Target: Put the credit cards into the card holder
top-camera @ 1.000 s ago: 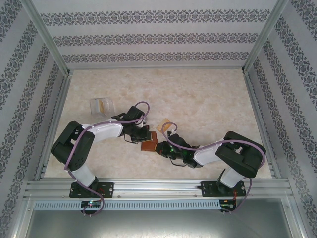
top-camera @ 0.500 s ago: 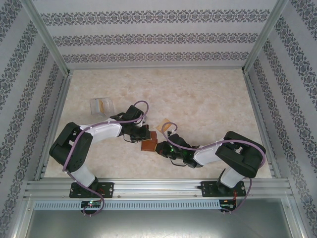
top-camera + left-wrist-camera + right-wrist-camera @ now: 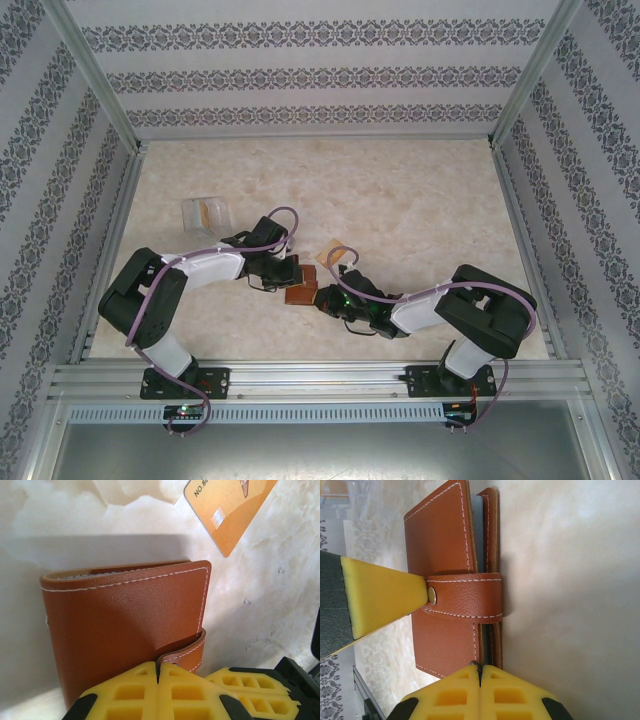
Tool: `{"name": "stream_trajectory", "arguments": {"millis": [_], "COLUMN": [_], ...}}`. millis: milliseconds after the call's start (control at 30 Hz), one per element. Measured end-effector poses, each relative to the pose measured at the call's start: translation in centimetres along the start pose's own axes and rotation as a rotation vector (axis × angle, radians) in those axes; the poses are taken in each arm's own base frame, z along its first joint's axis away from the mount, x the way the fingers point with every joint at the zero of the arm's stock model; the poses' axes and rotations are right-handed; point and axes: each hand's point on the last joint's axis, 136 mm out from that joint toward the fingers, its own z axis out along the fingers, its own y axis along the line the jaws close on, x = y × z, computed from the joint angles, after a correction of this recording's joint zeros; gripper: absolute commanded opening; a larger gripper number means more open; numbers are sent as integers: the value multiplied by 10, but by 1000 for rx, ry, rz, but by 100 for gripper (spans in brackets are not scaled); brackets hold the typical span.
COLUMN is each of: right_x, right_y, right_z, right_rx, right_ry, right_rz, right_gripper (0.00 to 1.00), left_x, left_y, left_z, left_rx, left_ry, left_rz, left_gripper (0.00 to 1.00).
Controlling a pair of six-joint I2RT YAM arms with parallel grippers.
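The card holder [image 3: 302, 292] is a reddish-brown leather folder, closed, with its snap tab [image 3: 465, 596] wrapped round the edge. It lies between my two grippers at the table's near middle. My left gripper [image 3: 158, 672] is shut, its yellow tips pressed against the end of the tab by the metal snap [image 3: 432, 595]. My right gripper [image 3: 480, 669] is shut too, its tips against the holder's [image 3: 445, 550] lower edge at the seam. One orange-tan credit card [image 3: 227, 505] lies flat on the table just beyond the holder [image 3: 125, 620]; from above this card [image 3: 335, 250] sits slightly to its right.
A small clear plastic box [image 3: 205, 212] stands at the left, behind the left arm. Metal frame posts and patterned walls close the table on three sides. Open marble surface stretches to the back and right.
The left arm has shifted slightly, its gripper edging closer to the holder. The holder, the orange card and the right arm stay where they were.
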Motion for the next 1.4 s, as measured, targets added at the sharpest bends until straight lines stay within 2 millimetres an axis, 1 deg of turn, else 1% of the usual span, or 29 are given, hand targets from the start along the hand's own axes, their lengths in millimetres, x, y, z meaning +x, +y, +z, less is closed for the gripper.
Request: {"name": "stream_trajectory", "arguments": {"millis": [200,267,400,467,533,600,700,767,800,867,933,1000,1100,1200,1300,1400], "right_x": [0,0,-1,-3,-9,-17,-33,-43,-47,-51,-52,-49,-42,-37,-37,-40], "right_y": [0,0,0,3,13,28,56,66,68,67,61,53,40,31,29,32], "right_z": [0,0,-1,-7,-18,-29,-42,-46,-46,-45,-38,-28,-13,-2,5,10], "right_rx": [0,1,2,5,-5,-25,-57,-59,-52,-28,2,31,74,93,90,70], "right_ry": [0,1,-3,-15,-39,-70,-109,-133,-143,-144,-131,-98,-47,1,40,62], "right_rz": [0,0,-7,-22,-46,-76,-119,-143,-151,-164,-160,-150,-135,-113,-83,-64], "right_gripper": [0,10,12,13,16,20,21,20,19,16,12,8,6,3,2,2], "left_x": [0,0,-1,-1,-1,-1,-1,-1,-1,-1,-1,-1,-1,-1,-1,-1], "left_y": [0,1,1,0,0,0,0,0,0,0,0,0,0,0,0,0], "left_z": [1,2,5,5,5,5,5,5,5,5,5,5,6,6,6,6], "left_rx": [1,0,14,20,21,21,21,21,21,21,21,22,23,24,25,25], "left_ry": [0,2,11,14,14,14,14,13,13,13,13,13,11,11,10,10], "left_rz": [0,-1,-5,-5,-4,-4,-4,-4,-4,-6,-6,-6,-5,-5,-4,-4], "left_gripper": [0,0,0,0,0,0,0,0,0,0,0,0,0,0,0,0]}}
